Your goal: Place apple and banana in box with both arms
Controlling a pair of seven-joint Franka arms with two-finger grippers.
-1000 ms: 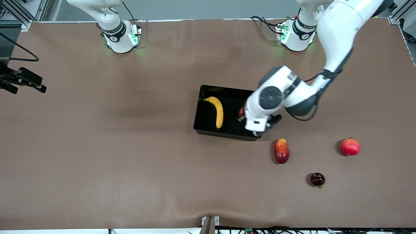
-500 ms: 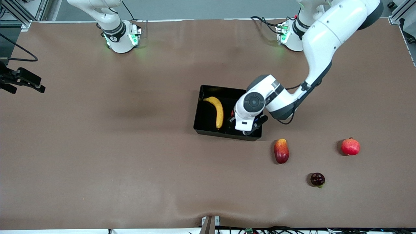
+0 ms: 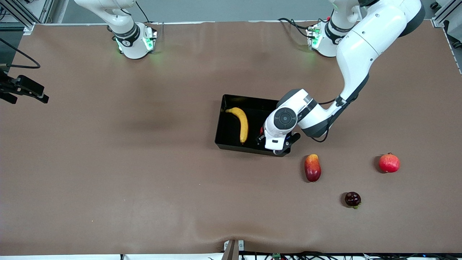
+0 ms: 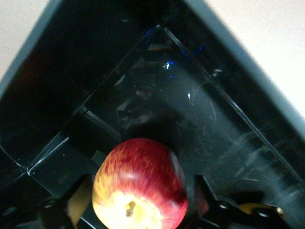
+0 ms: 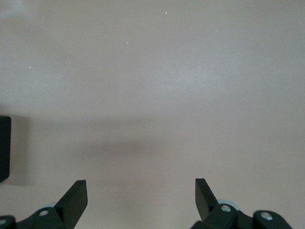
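Two white Franka arms at a wide table [image 3: 108, 162] w/ a matte brown cover, slightly rippled along the edge nearest the front camera. Gray wall strip and aluminium frame rails at the arms' end of the room; cables trail by both bases.

Left gripper [image 3: 269, 139] is down inside the black box [image 3: 225, 142], at the corner toward the left arm's end, jaws opening to release the apple [image 4: 139, 188]. In the left wrist view the apple sits between the jaws, red w/ a yellowish streaked base, above the glossy box floor. The banana [image 3: 241, 122] lies in the same box, beside the jaws toward the right arm's end, apart from the apple.

Right gripper [image 5: 140, 193] waits over bare table cover, jaws spread, nothing between them.

Outside the box, toward the left arm's end: a red-yellow mango-like fruit [image 3: 312, 167] near the box corner, a round red fruit w/ crown tip [image 3: 389, 163], a small dark-red fruit [image 3: 352, 199].
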